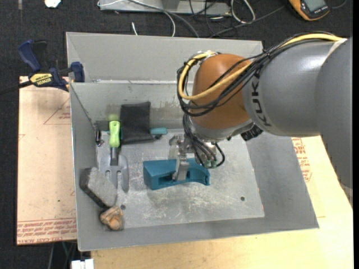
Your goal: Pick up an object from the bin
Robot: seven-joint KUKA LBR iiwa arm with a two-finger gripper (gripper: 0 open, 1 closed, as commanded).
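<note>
Noted blue block near centre of bin, long axis running left wall to right wall, bulkier end leftward. Claw low over its middle; opening cannot be told.

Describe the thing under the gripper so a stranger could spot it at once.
In the grey metal bin, look at the middle of the floor, under the gripper. A blue plastic piece lies there, the only big blue thing; the black block and green-handled tool lie farther left.
</note>
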